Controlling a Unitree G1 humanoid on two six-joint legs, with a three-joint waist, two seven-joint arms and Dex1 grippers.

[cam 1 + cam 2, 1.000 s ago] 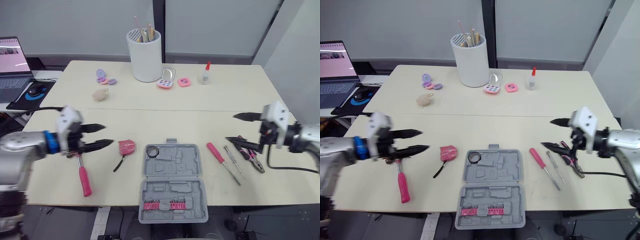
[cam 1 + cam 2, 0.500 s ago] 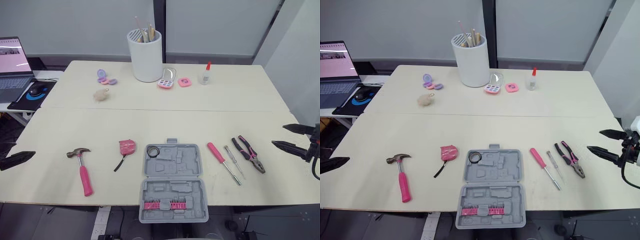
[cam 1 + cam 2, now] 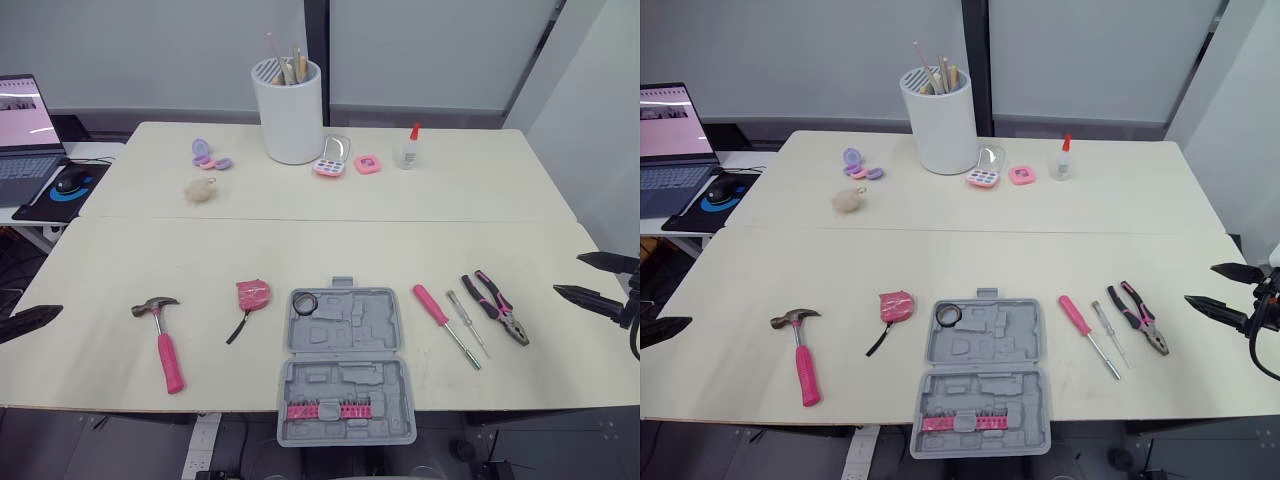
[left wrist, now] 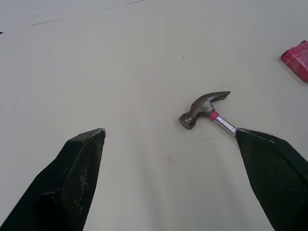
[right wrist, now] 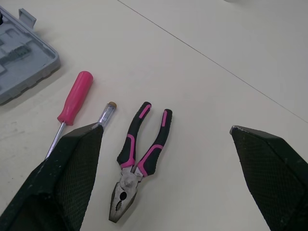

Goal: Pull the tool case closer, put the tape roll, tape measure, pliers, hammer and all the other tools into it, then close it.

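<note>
The grey tool case [image 3: 345,365] lies open at the table's front edge, a black tape roll [image 3: 305,302] in its far left corner and pink bits in its near half. A pink tape measure [image 3: 253,293] lies left of it, the pink-handled hammer [image 3: 160,335] further left. To the right lie a pink screwdriver [image 3: 432,305], a thin screwdriver [image 3: 465,322] and the pliers [image 3: 495,307]. My left gripper [image 4: 168,132] is open and empty, off the table's left edge, facing the hammer head [image 4: 202,108]. My right gripper [image 3: 570,277] is open and empty, right of the pliers [image 5: 139,159].
A white cup [image 3: 293,110] of sticks stands at the back with pink compacts [image 3: 333,165], a glue bottle [image 3: 411,147], a purple compact [image 3: 205,153] and a fluffy ball [image 3: 200,189]. A laptop [image 3: 20,120] and mouse [image 3: 68,180] sit on a side desk at the left.
Both arms have drawn back outward: the left gripper from over the hammer to the left edge, the right gripper from over the pliers to the right edge. The tools have not moved.
</note>
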